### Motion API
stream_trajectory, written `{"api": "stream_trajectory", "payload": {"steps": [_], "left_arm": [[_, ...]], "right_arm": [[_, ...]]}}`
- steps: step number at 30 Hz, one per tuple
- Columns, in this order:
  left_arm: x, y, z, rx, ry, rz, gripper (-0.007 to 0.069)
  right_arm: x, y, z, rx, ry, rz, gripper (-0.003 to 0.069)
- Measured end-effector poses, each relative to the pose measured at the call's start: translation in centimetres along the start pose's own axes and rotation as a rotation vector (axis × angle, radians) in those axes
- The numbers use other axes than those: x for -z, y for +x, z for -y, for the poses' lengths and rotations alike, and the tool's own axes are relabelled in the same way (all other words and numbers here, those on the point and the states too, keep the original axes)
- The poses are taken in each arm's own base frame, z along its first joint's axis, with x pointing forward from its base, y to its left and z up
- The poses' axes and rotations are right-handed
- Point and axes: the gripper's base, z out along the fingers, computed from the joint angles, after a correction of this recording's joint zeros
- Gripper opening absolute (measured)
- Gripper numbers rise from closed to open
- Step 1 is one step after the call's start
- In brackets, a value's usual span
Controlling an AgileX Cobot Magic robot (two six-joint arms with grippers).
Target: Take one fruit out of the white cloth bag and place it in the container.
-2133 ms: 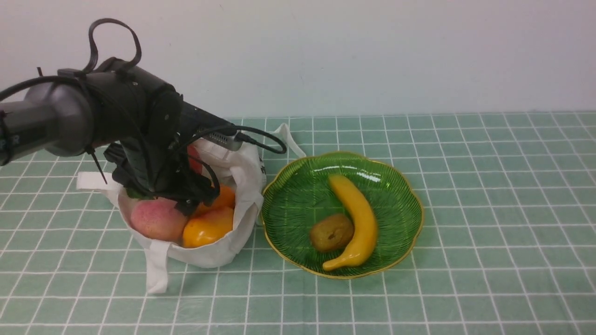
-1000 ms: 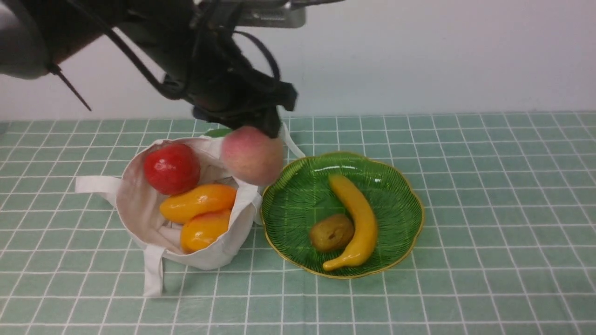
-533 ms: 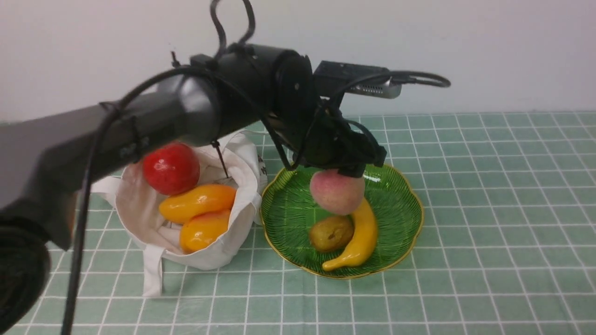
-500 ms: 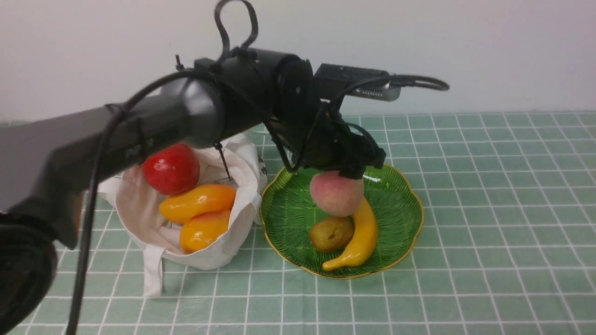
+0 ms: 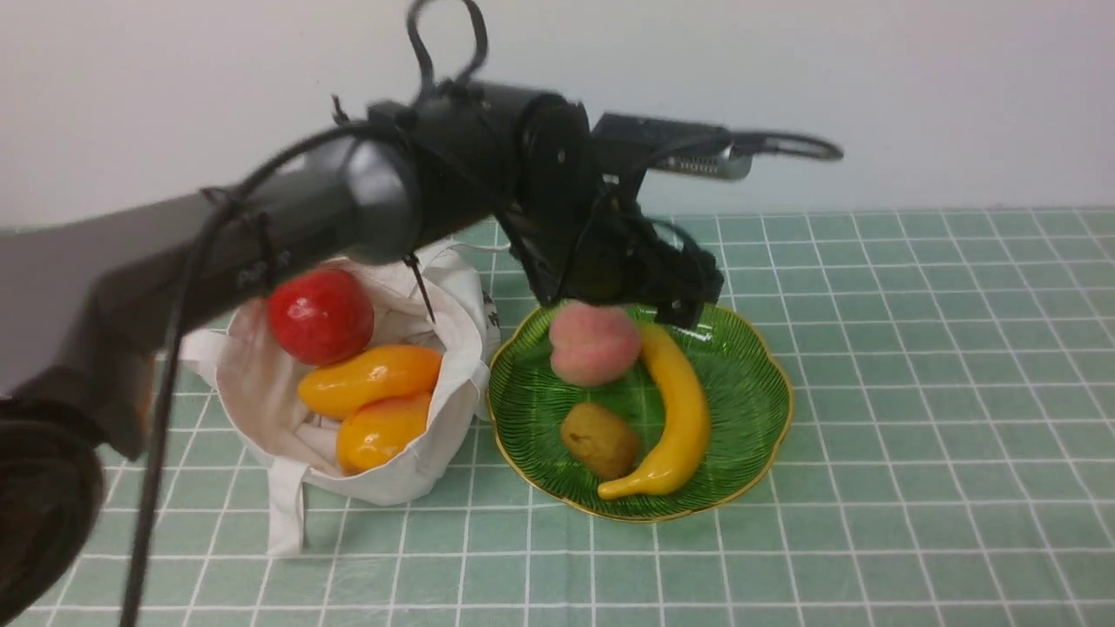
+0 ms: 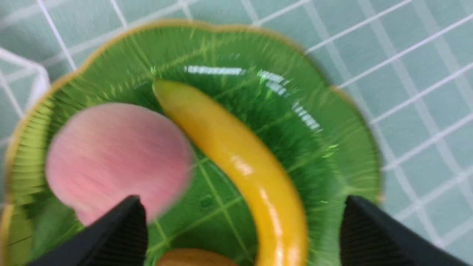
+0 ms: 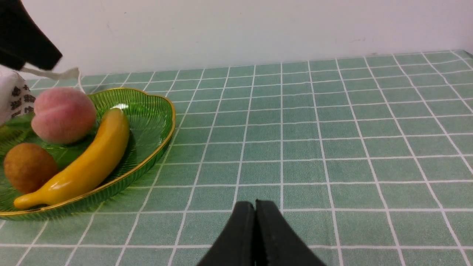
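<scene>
The peach (image 5: 595,344) lies inside the green dish (image 5: 751,366), on the dish's far left part, resting on the ribbed glass. Nothing grips it. Its right flank is touching or just beside the upper end of the banana (image 5: 681,409), which curves down the middle of the dish. A brown kiwi (image 5: 599,440) sits in the near part of the dish, in front of the peach and left of the banana's lower end.

The left claw (image 6: 242,221) hangs just over the far part of the dish with its jaws spread wide. In the left wrist view one black finger (image 6: 118,232) shows over the edge of the peach, the other is well off past the banana, and only open air lies between them.

The white cloth bag (image 5: 409,475) slumps just left of the dish, its mouth open. Inside it are a red apple (image 5: 320,315) and two orange-yellow mangoes (image 5: 370,380).

The right claw (image 7: 255,210) is low over the checked tablecloth (image 5: 915,392), well to the right of the dish, its two black jaws pressed together on nothing.
</scene>
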Motion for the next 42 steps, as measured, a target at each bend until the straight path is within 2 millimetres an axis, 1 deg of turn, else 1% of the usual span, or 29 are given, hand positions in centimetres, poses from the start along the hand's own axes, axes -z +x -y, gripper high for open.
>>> {"api": "stream_trajectory", "payload": {"steps": [3,5,6,7,8,10,13,15,16,17,18,19,22,23,24,25,26,28,29,30,31,36,37,38,39,40,42], "left_arm": [[4.6,-1.2,0.6,-0.038,-0.003,0.001,0.0438],[8.2,-1.6,0.9,-0.085,-0.028,-0.009,0.0284],[9.3,-1.6,0.9,-0.097,-0.034,-0.015,0.0237],[10.0,-1.7,0.9,-0.104,-0.041,-0.007,0.0204],[13.2,-1.4,0.9,-0.146,-0.081,-0.022,0.0082],[16.1,-1.1,0.7,-0.172,-0.125,-0.004,0.0026],[20.6,-0.5,0.4,-0.208,-0.186,0.069,-0.0002],[23.0,0.4,0.3,-0.216,-0.207,0.103,-0.0008],[24.3,1.2,0.3,-0.219,-0.212,0.118,-0.0008],[24.5,1.3,0.3,-0.220,-0.212,0.120,-0.0008],[25.4,2.1,0.3,-0.220,-0.211,0.130,-0.0008],[27.2,3.9,0.1,-0.219,-0.212,0.140,-0.0008],[28.4,6.3,-0.1,-0.210,-0.210,0.136,-0.0008],[28.9,7.8,-0.3,-0.201,-0.210,0.128,-0.0008],[29.1,8.9,-0.5,-0.191,-0.210,0.122,-0.0008],[29.2,9.7,-0.6,-0.185,-0.209,0.119,-0.0008],[29.3,11.7,-0.9,-0.173,-0.208,0.123,-0.0008],[28.9,13.9,-1.3,-0.145,-0.197,0.177,-0.0008],[28.3,15.5,-1.6,-0.126,-0.189,0.204,-0.0008],[27.9,16.1,-1.7,-0.109,-0.180,0.238,-0.0008],[27.2,17.4,-1.9,-0.086,-0.167,0.276,-0.0008],[23.0,23.2,-3.1,0.007,-0.094,0.436,-0.0008],[22.4,24.1,-3.2,0.015,-0.088,0.440,-0.0008],[22.3,24.2,-3.3,0.017,-0.086,0.443,-0.0008],[21.4,25.3,-3.5,0.027,-0.075,0.458,-0.0008],[21.0,25.7,-3.6,0.030,-0.070,0.466,-0.0008],[19.8,27.1,-3.9,0.035,-0.070,0.445,-0.0008]], "right_arm": [[0.0,0.0,0.0,0.000,0.000,0.000,-0.0012],[0.0,0.0,0.0,0.000,0.000,0.000,-0.0012],[0.0,0.0,0.0,0.000,0.000,0.000,-0.0012],[0.0,0.0,0.0,0.000,0.000,0.000,-0.0012],[0.0,0.0,0.0,-0.001,0.000,0.000,-0.0012],[0.0,0.0,0.0,-0.001,0.000,0.000,-0.0012],[0.0,0.0,0.0,-0.001,0.000,0.000,-0.0012],[0.0,0.0,0.0,-0.001,0.000,0.000,-0.0012],[0.0,0.0,0.0,-0.001,0.000,0.000,-0.0012],[0.0,0.0,0.0,-0.001,0.000,0.000,-0.0012],[0.0,0.0,0.0,-0.001,0.000,0.000,-0.0012],[0.0,0.0,0.0,-0.001,0.000,0.000,-0.0012],[0.0,0.0,0.0,-0.001,0.000,0.000,-0.0012],[0.0,0.0,0.0,-0.001,0.000,0.000,-0.0012],[0.0,0.0,0.0,-0.001,0.000,0.000,-0.0012],[0.0,0.0,0.0,-0.001,0.000,0.000,-0.0012],[0.0,0.0,0.0,-0.001,0.000,0.000,-0.0012],[0.0,0.0,0.0,-0.001,0.000,0.000,-0.0012],[0.0,0.0,0.0,-0.001,0.000,0.000,-0.0012],[0.0,0.0,0.0,-0.001,0.000,0.000,-0.0012],[0.0,0.0,0.0,-0.001,0.000,0.000,-0.0012],[0.0,0.0,0.0,-0.001,0.000,0.000,-0.0012],[0.0,0.0,0.0,-0.001,0.000,0.000,-0.0012],[0.0,0.0,0.0,-0.001,0.000,0.000,-0.0012],[0.0,0.0,0.0,-0.001,0.000,0.000,-0.0012],[0.0,0.0,0.0,-0.001,0.000,0.000,-0.0012],[0.0,0.0,0.0,-0.001,0.000,0.000,-0.0012]]}}
